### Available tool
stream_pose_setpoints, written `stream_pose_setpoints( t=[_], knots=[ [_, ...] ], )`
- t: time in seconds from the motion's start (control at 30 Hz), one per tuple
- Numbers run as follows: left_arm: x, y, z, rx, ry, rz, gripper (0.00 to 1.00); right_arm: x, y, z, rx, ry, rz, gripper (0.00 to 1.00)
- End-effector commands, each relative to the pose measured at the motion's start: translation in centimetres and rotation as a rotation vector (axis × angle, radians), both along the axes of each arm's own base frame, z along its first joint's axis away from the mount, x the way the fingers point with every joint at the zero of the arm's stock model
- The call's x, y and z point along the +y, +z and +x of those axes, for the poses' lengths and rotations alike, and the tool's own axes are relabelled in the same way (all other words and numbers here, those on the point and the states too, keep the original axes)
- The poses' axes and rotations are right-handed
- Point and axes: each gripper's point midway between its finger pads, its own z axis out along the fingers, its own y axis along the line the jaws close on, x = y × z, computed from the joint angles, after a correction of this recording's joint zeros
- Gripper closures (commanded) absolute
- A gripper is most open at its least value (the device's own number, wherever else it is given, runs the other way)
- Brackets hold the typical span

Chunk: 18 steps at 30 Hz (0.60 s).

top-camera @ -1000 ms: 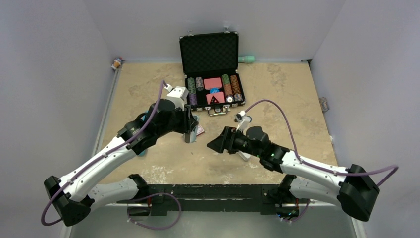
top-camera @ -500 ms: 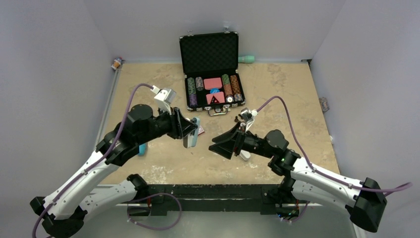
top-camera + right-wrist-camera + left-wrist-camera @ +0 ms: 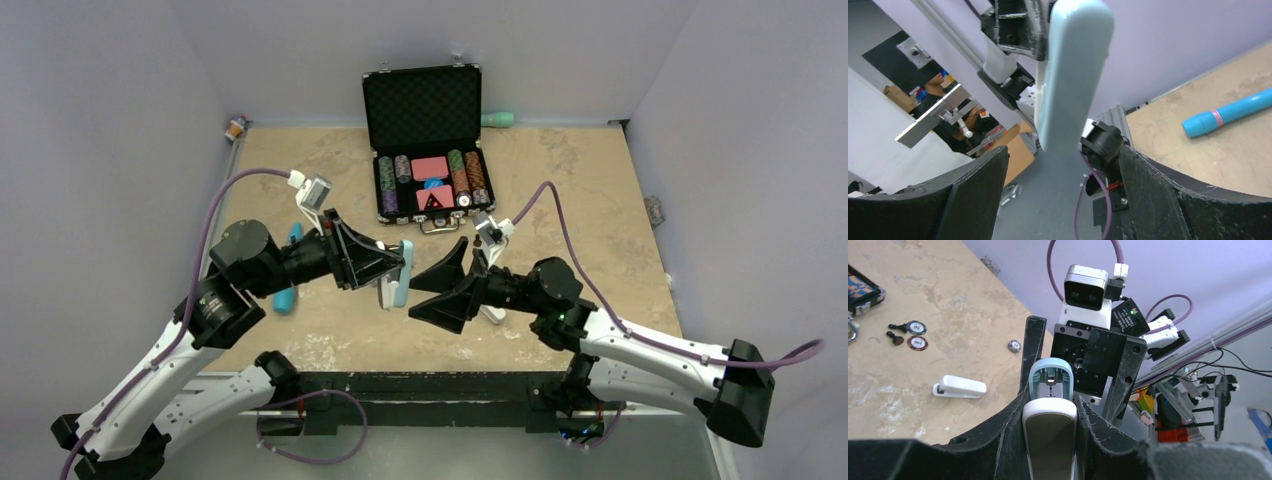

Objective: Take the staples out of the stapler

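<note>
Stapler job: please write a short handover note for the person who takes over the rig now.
Left gripper: shut on the light blue stapler, held in the air.
Right gripper: open, jaws spread just before the stapler's free end, not gripping.
Done: stapler lifted and presented.
To do: open it, take out the staples; none visible yet.
A white stapler lies on the table.

Your left arm [image 3: 160, 352] and right arm [image 3: 650, 345] show white shells, black joints, and a purple cable [image 3: 1050, 260] each. Left pincer [image 3: 395, 278] and right pincer [image 3: 438, 278] have black, rough, wedge-shaped fingers [image 3: 1158, 200].
</note>
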Motion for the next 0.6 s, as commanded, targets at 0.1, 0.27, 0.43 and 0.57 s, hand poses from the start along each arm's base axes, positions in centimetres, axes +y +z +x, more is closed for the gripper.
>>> stream_pose_setpoints(
  t=[0.1, 0.27, 0.43, 0.57],
  knots=[
    [0.0, 4.0, -1.1, -0.058, -0.045, -0.146, 1.00, 0.6, 5.9, -0.9, -0.112, -0.003, 0.147, 0.17],
    [0.0, 4.2, -1.1, -0.053, -0.041, -0.164, 1.00, 0.9, 6.4, -0.5, -0.102, -0.026, 0.159, 0.22],
    [-0.1, 4.4, -1.3, -0.049, -0.056, -0.193, 1.00, 1.7, 6.4, 0.1, -0.084, -0.038, 0.153, 0.24],
    [-0.2, 4.6, -1.3, -0.051, -0.060, -0.203, 1.00, 2.2, 6.7, 0.2, -0.078, -0.032, 0.158, 0.26]
  ],
)
